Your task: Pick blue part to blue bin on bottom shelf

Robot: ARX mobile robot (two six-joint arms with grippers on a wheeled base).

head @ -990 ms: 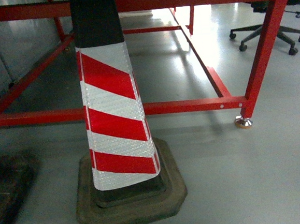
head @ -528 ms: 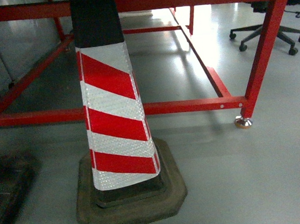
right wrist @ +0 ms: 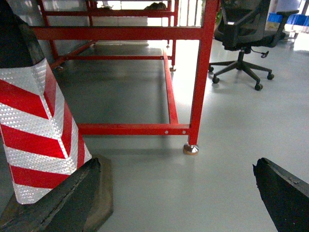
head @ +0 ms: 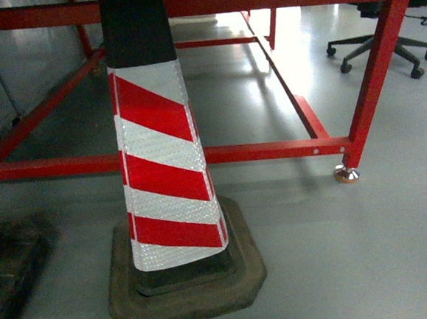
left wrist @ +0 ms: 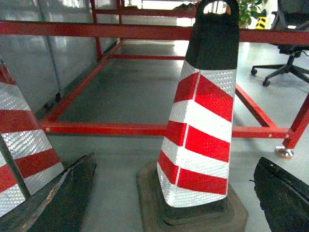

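- A red-and-white striped traffic cone [head: 166, 170] on a dark rubber base is seen directly ahead; it serves as the landmark.
- Behind the cone, a red steel frame [head: 272, 150] is shown standing on the grey floor [head: 354, 252].
- Right of the frame, an office chair [right wrist: 241, 34] is visible.
- Left pincer [left wrist: 164, 203]: dark fingers [left wrist: 63, 203] are spread wide, nothing held.
- Right pincer [right wrist: 169, 203]: likewise wide and empty.
- Neither the blue part nor the bottom shelf is shown; presumably these are yet to be reached.

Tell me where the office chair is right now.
The office chair stands on the grey floor at the upper right of the head and right wrist views, beyond the red frame's corner post and well right of the striped cone.
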